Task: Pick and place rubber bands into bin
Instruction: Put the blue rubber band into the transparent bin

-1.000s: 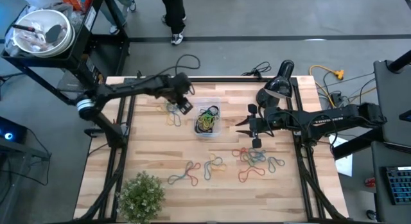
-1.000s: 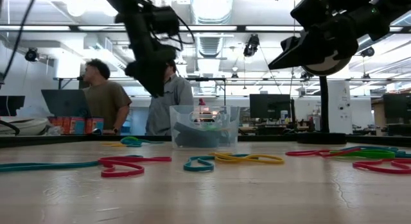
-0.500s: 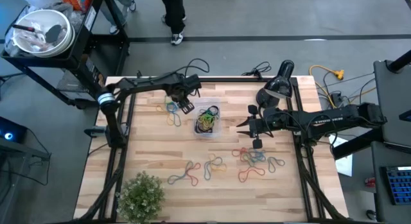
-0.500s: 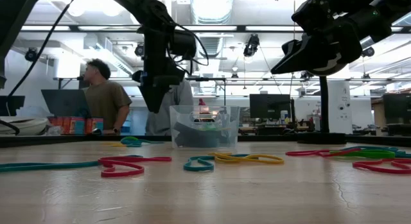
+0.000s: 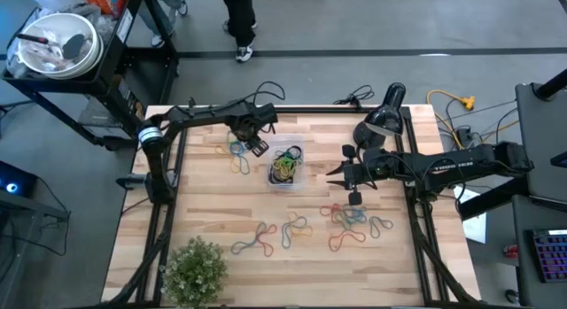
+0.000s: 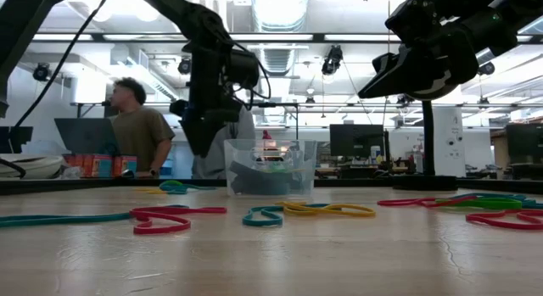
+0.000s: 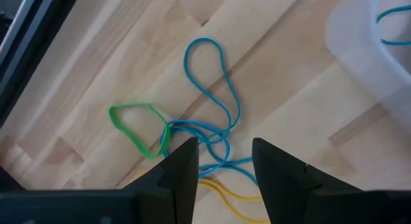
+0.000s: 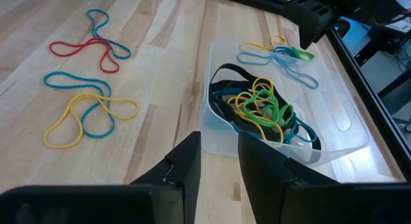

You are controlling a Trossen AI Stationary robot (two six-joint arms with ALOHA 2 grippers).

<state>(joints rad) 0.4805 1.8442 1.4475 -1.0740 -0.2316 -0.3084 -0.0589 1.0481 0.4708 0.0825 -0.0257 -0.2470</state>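
Several rubber bands (image 8: 260, 108) already in bin (image 5: 287, 165), mid-table: black, yellow, green, blue tangle. Task partly done by my estimate. Left on wood: small blue/green/yellow cluster (image 7: 192, 134) just beside bin on left-arm side; red/blue/yellow loops (image 5: 292, 231) along near edge; mixed pile (image 5: 354, 220) near right arm. Left gripper (image 7: 223, 161) hovers over small cluster, jaws spread, empty. Right gripper (image 8: 218, 156) above table beside bin, jaws parted with narrow gap, nothing between. Most loose bands not yet collected.
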